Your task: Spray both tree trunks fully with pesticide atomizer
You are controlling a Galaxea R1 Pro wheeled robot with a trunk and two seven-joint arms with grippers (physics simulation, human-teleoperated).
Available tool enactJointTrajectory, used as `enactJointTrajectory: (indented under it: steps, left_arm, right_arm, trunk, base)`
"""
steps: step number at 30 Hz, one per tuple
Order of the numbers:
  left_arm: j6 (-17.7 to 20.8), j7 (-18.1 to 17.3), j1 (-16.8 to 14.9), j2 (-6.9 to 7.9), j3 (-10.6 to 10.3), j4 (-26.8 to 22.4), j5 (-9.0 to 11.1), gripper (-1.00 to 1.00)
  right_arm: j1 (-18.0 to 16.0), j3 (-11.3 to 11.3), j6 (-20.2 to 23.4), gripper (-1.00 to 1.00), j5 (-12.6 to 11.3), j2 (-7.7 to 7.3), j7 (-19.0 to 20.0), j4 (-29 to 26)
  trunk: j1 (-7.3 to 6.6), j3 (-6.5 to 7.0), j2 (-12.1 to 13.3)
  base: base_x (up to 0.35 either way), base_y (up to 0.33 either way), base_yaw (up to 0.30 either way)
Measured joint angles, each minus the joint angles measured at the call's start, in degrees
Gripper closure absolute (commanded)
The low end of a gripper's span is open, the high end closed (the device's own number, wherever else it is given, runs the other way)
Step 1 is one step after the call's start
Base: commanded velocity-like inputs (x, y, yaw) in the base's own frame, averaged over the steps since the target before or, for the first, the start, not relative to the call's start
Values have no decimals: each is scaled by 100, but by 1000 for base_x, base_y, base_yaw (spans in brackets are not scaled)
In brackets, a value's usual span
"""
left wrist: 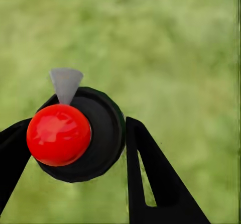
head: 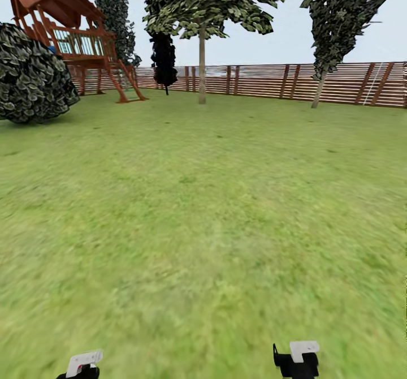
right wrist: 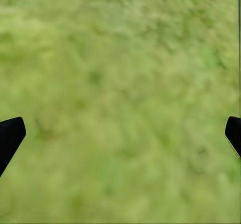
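In the left wrist view my left gripper is shut on the pesticide atomizer, a round black body with a glossy red ball on top and a small grey nozzle, held above the grass. My right gripper is open over bare grass, with just its two black fingertips showing. A tall tree with flat green leaves stands far ahead near the fence, and its pale straight tree trunk rises from the lawn. Both arms' wrists peek in at the head view's lower edge.
The garden lawn stretches wide ahead to a brown slatted fence. A wooden playset and a big dark bush stand at the far left. Narrow dark trees stand by the fence, one at the right.
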Motion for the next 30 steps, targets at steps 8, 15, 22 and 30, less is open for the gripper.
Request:
enactJointTrajectory:
  steps: [8, 15, 22, 30]
  left_arm:
    - [1, 0, 1, 1, 0, -1, 0, 100]
    - [2, 0, 1, 1, 0, -1, 0, 100]
    - [0, 0, 5, 1, 0, -1, 0, 100]
    - [4, 0, 1, 1, 0, -1, 0, 100]
  right_arm:
    - [-1, 1, 0, -100, 0, 0, -5, 1]
    - [-1, 1, 0, -100, 0, 0, -2, 2]
    - [-1, 1, 0, -100, 0, 0, -4, 2]
    - [-1, 1, 0, -100, 0, 0, -3, 2]
  trunk:
    - [0, 0, 0]
    - [0, 0, 0]
    - [0, 0, 0]
    - [0, 0, 0]
  base:
    - [340, 0, -49]
    - [340, 0, 0]
    - [340, 0, 0]
    - [340, 0, 0]
